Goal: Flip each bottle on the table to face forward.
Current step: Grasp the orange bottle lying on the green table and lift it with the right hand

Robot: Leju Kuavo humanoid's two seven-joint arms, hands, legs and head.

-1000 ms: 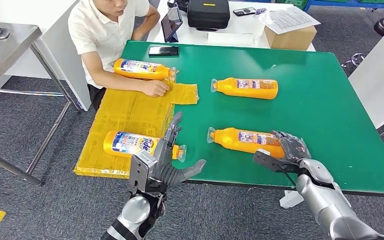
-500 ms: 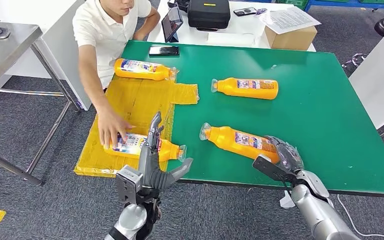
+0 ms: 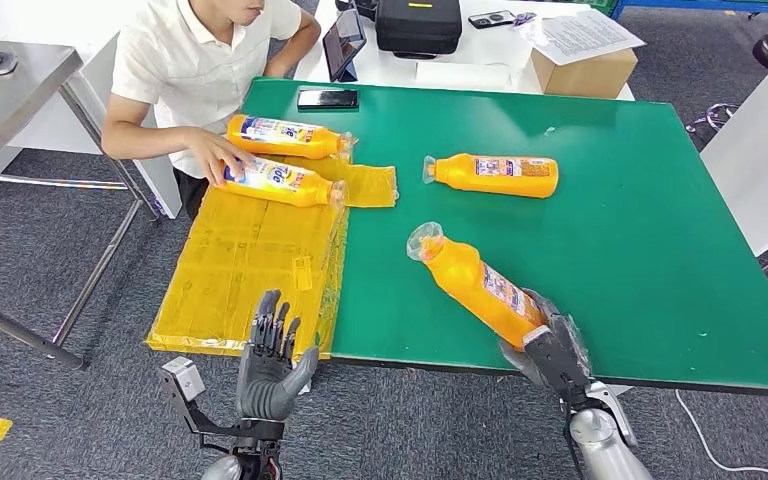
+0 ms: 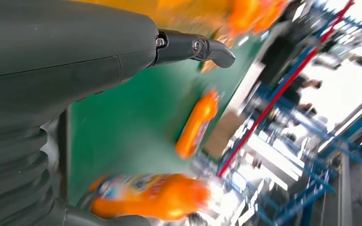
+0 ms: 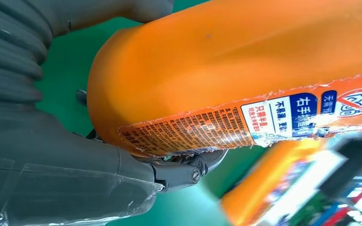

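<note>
1. The left hand [image 3: 268, 362] is raised at the near edge of the green table [image 3: 650, 220], just off the near end of the yellow sheet [image 3: 250, 250], fingers spread and pointing up, holding nothing.
2. The right hand [image 3: 550, 352] sits at the near edge, right of the middle, with its fingers wrapped round the base of the tilted bottle [image 3: 472, 282]; the right wrist view shows the thumb and a finger clasping the orange body on opposite sides.
3. That tilted bottle is held slantwise above the table, base at the near edge and capped neck pointing inward toward the table's middle, its back label with small print facing up.
4. Farther in, the far-right bottle [image 3: 495, 174] lies parallel to the far edge, neck toward the left.
5. On the yellow sheet at the far-left corner, a person's hand [image 3: 218, 158] rests on the blue-labelled bottle [image 3: 282, 181], and the rearmost bottle [image 3: 285, 137] lies just beyond it.
6. A phone [image 3: 327, 99] lies at the far edge.
</note>
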